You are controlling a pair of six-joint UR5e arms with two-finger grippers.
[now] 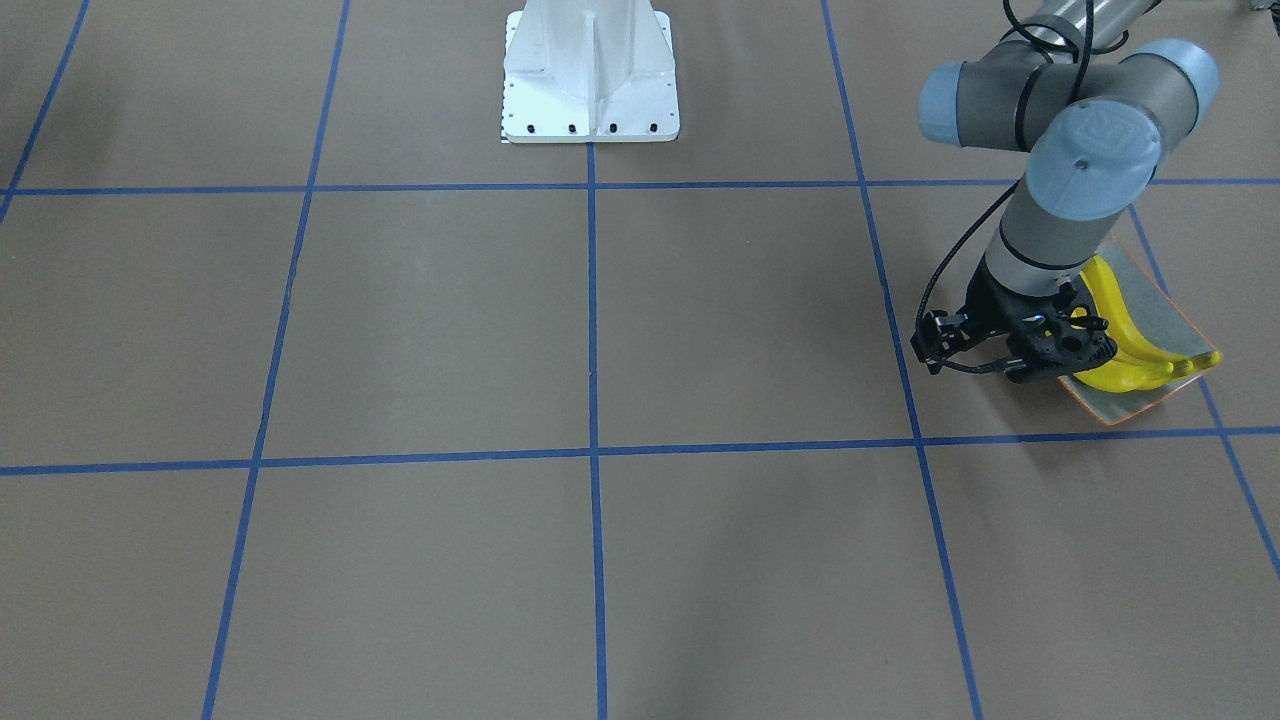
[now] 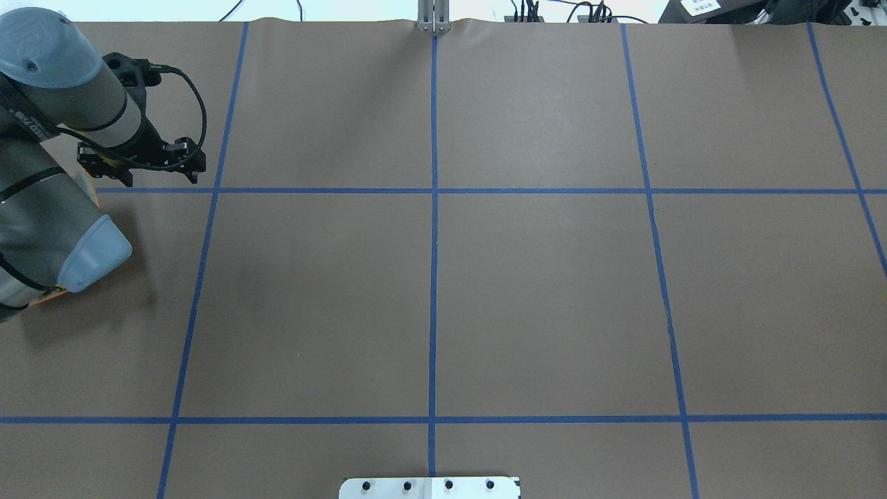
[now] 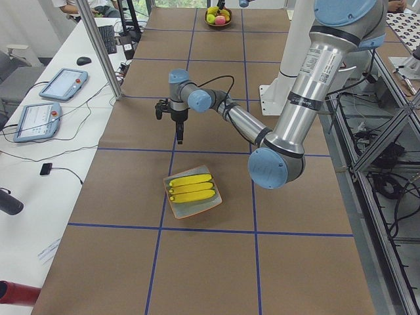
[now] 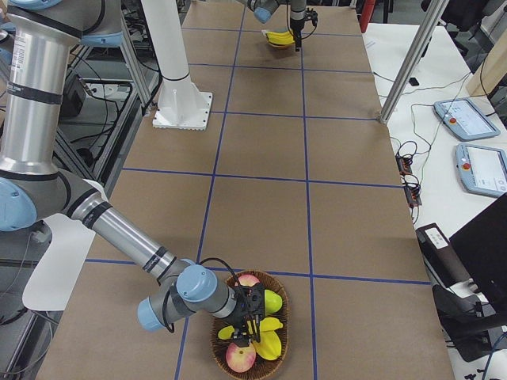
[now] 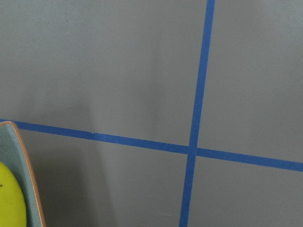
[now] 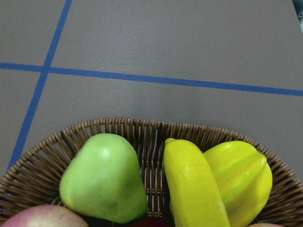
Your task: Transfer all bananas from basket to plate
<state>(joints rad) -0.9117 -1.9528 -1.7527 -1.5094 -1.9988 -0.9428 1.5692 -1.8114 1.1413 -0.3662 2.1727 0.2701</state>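
Front view: left pincer (image 1: 1062, 350) hangs next to the plate (image 1: 1135, 410), with the bananas (image 1: 1125, 375) on the dish right beside it. Can't tell the finger gap from here.
Overhead: just the pincer's black body. The arm (image 2: 48, 229) covers nearly all the plate, and only an orange rim sliver peeks out.
Left side: the only shot that gives a count, three bananas side by side. The plate is on the camera side of the pincer, not touching it. Fingers point straight down.
Right side: right pincer (image 4: 252, 321) is down in the basket (image 4: 283, 294) among fruit. Its opening can't be told.
Left wrist: plate corner and a bit of banana at lower left, plus blue tape (image 5: 199, 94).
Right wrist: one banana (image 6: 191, 189) in the basket, touching a ribbed yellow fruit (image 6: 244, 177), with a green pear (image 6: 104, 177) beside it.
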